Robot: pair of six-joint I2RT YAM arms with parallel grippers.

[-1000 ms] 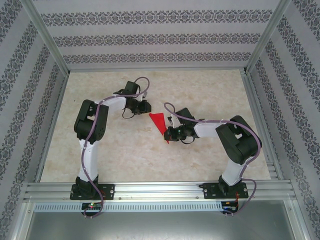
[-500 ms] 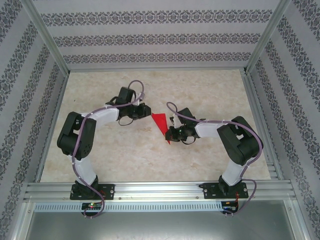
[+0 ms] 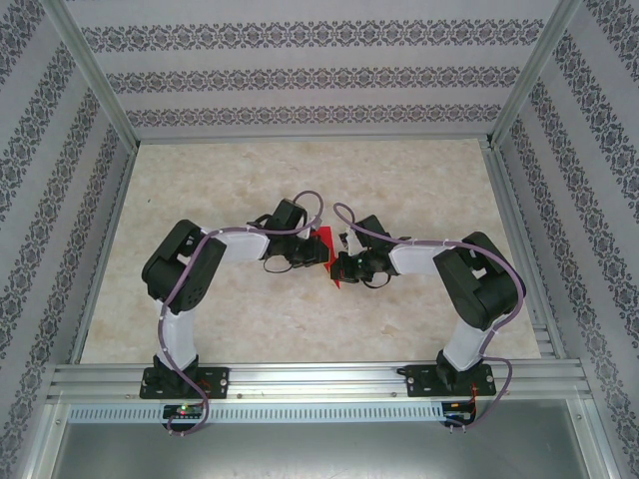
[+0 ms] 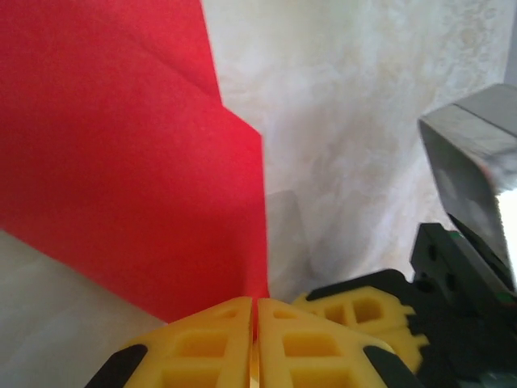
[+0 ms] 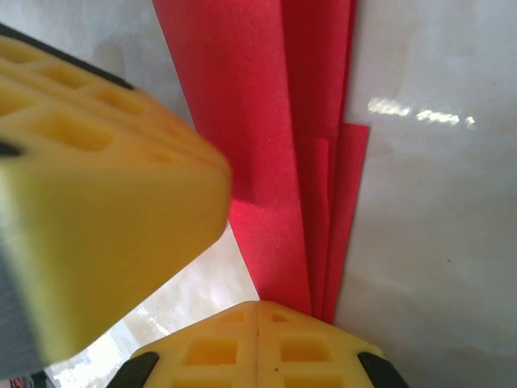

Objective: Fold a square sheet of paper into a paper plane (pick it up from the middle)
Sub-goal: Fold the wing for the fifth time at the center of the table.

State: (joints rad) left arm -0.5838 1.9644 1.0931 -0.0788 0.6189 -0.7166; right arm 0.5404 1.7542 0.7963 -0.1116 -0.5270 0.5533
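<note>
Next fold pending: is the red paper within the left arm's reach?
Likely yes: the left end effector is shut at a corner of the red paper; the right end effector leaves that corner free.

The right end effector (image 5: 258, 311) pinches the folded red paper (image 5: 266, 121) between closed yellow fingers, and the paper's layered strips run upward. A blurred yellow pad (image 5: 97, 178) looms at left, with the pale counter (image 5: 436, 242) behind.

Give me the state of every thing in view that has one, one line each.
sheet of red paper, folded into overlapping creased layers, pinched between the two grippers.
left gripper, shut on a corner of the paper.
right gripper, shut on the layered end of the paper.
</note>
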